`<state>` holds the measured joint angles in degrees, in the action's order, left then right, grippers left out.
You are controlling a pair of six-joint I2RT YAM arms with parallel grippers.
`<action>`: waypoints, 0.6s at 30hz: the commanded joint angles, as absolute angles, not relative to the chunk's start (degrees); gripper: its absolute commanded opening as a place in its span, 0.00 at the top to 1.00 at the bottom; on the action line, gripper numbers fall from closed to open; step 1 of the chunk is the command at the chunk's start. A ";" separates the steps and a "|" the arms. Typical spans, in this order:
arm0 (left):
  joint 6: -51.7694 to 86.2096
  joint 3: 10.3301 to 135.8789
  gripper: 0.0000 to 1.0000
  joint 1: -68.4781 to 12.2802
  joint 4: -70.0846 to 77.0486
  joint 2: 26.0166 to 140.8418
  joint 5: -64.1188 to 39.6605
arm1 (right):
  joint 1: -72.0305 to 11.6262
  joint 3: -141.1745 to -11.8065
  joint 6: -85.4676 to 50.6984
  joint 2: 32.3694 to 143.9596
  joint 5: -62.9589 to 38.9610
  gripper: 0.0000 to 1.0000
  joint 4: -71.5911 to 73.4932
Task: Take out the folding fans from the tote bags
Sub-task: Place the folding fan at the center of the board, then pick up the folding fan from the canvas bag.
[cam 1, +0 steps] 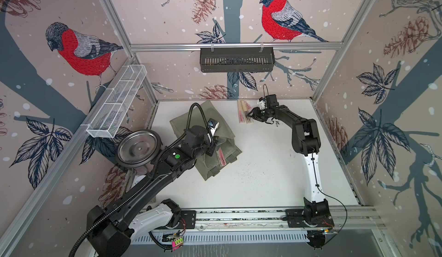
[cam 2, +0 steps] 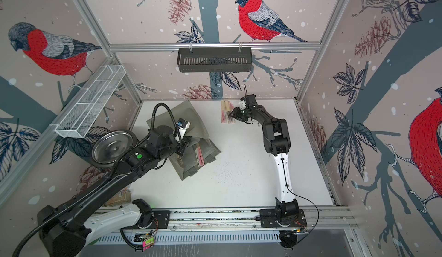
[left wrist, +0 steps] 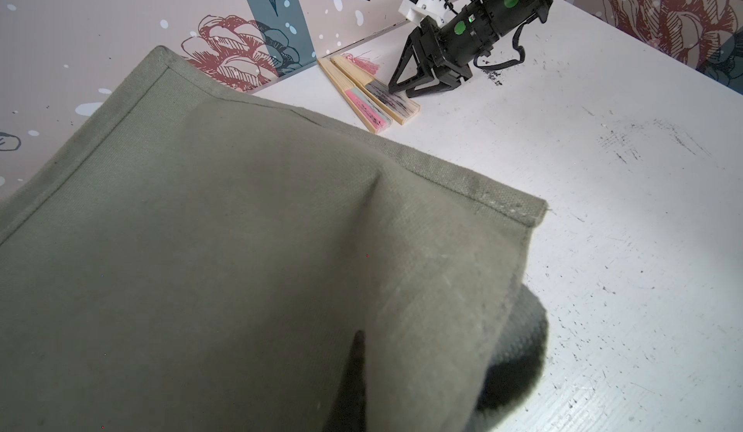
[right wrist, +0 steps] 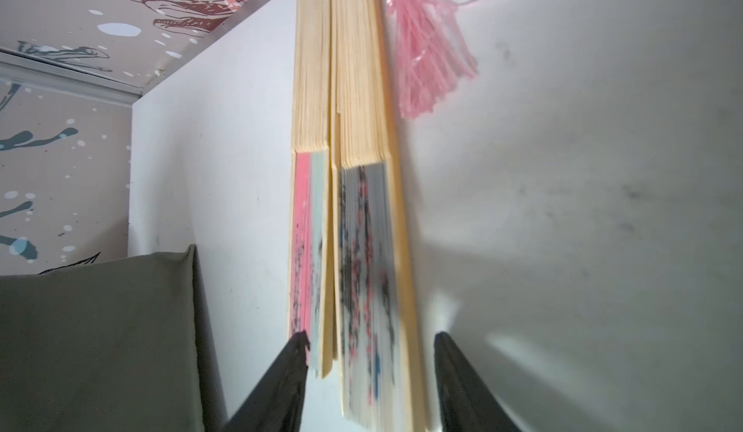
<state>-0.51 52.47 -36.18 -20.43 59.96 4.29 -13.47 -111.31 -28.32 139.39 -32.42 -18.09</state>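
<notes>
Two of the folding fans are out on the counter [cam 1: 263, 172] near its far edge, about midway along: a pink fan [left wrist: 364, 106] and a grey-patterned fan [left wrist: 388, 96], both closed and lying side by side with their bamboo ends toward the far edge. A pink tassel [right wrist: 430, 48] trails from the patterned one. The right fingers [right wrist: 281, 377] are spread around the fabric ends, one on each side of the pair. The right wrist view is blurred, so I can't tell whether either finger touches a fan. A third fan [cam 1: 221, 156], pink-edged and closed, shows in the open mouth of the tote bag [cam 1: 228, 136], which lies slumped on the left half of the counter, its closed bottom toward the far-left corner. The left arm [cam 1: 177, 157] reaches over the tote and its fingers are buried in the olive cloth – I read them as pressed together, but I can't tell what they pinch. Beyond the counter's left edge a steel dish [cam 1: 138, 148] stands tilted, a white wire tray [cam 1: 117, 100] hangs on the left wall, and a black slotted basket [cam 1: 236, 59] hangs on the back wall.
</notes>
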 commanded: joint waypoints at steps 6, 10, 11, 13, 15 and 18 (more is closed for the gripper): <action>-1.23 52.33 1.00 -36.33 -18.33 59.77 4.22 | -14.30 -102.50 -26.67 129.43 -27.14 0.49 -14.03; -1.23 52.64 1.00 -36.30 -18.54 59.94 3.96 | -14.93 -91.18 -27.71 120.18 -25.02 0.50 -7.18; -1.23 52.56 1.00 -36.30 -18.53 59.94 4.03 | -15.15 -88.00 -28.47 117.37 -23.92 0.51 -5.78; -1.23 52.39 1.00 -36.30 -18.45 59.85 4.31 | -16.00 -82.24 -29.11 111.44 -22.10 0.51 -4.03; -1.23 52.46 1.00 -36.30 -18.46 59.87 4.46 | -17.13 -76.12 -30.06 105.29 -20.47 0.50 -1.38; -1.23 52.56 1.00 -36.30 -18.48 59.85 4.66 | -19.49 -66.86 -31.46 95.96 -18.59 0.50 2.40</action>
<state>-0.51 52.47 -36.21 -20.43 60.01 4.51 -18.09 -72.40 -29.12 101.65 -22.00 -3.95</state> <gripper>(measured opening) 0.066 0.496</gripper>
